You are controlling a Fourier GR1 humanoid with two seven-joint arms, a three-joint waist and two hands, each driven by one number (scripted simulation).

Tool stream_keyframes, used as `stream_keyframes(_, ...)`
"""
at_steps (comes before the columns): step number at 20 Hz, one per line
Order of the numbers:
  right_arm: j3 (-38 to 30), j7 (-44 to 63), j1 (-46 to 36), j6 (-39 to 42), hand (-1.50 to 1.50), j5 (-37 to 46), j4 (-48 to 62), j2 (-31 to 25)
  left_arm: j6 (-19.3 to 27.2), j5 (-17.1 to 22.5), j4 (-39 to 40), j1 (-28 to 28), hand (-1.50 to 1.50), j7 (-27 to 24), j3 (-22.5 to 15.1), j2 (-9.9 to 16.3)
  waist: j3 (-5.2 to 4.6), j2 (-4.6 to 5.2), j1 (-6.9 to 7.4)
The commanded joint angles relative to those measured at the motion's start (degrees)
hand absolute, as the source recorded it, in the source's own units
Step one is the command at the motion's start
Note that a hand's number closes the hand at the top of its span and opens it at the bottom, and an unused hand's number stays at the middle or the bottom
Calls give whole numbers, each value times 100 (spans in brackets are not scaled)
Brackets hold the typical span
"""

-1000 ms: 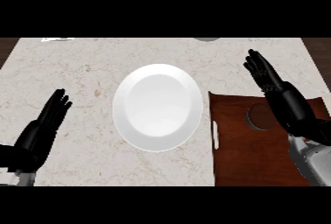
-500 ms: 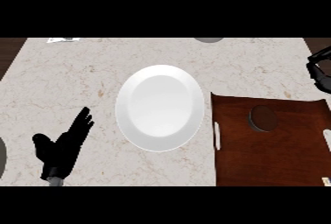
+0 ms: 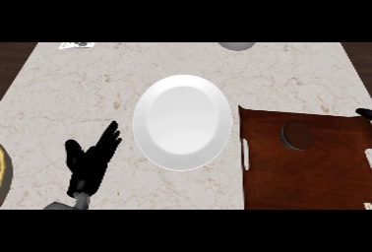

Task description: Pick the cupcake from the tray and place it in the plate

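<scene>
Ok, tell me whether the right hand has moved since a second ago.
Yes. The right hand has pulled away to the view's right edge, off the tray it hung over, away from the plate.

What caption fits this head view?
Left hand open beside the white plate; cupcake on the brown tray.

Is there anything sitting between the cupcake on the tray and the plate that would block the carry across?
Nothing visible does. The cupcake sits on the brown tray, and the white plate lies just left of the tray's edge, with only bare counter between them. The plate holds nothing.
</scene>
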Motion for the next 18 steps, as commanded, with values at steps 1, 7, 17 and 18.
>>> stream_keyframes(1,158,-361,-148,636,-150,475,642,-568,-242,152,120,-236,0,301,246,163,-6,-25,-11)
stream_keyframes(7,1308,271,-233,873,-150,1677,-222,-1155,30,-48,265,-194,0,39,143,-158,-24,-63,-84)
stream_keyframes(17,1838,2053,-43,530,-150,2445,-1734,-567,-128,-119,-19,143,0,183,296,-88,-20,-92,-131)
stream_keyframes(18,1731,1970,336,599,-150,2383,-2097,-707,127,-266,11,-196,0,420,236,-320,-19,-95,-183)
